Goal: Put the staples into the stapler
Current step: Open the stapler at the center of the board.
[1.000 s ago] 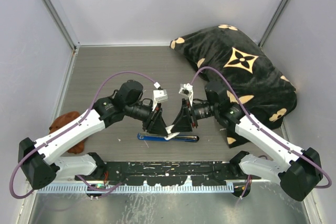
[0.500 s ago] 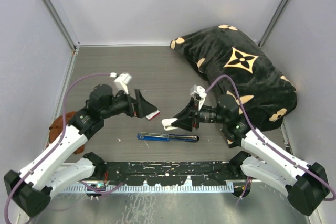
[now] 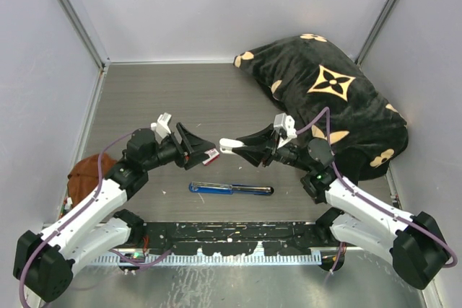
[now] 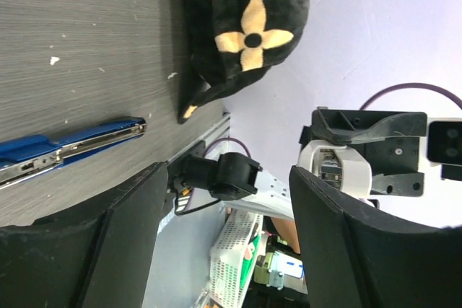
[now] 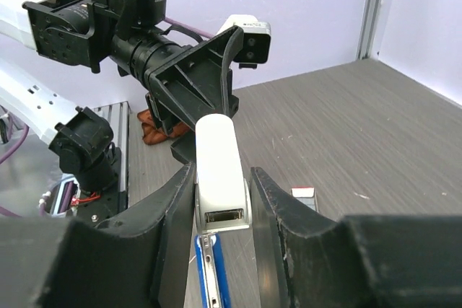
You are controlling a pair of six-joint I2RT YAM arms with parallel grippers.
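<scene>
White piece (image 5: 220, 171) between my right fingers (image 5: 170, 229): smooth, faintly glossy plastic; fingers matt black plastic. Stapler (image 3: 216, 188), six o'clock: shiny blue plastic, bright metal channel. Table (image 3: 144, 99): matt grey wood-grain. Two o'clock: soft plush cloth (image 3: 339, 106).

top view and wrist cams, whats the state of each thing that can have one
stapler: lying flat on the table, silver channel exposed, not held
white piece: held up off the table
right gripper: jaws shut on the white piece
left gripper: jaws open, empty
red-and-white box: on the table, not held; open or closed, cannot tell
</scene>
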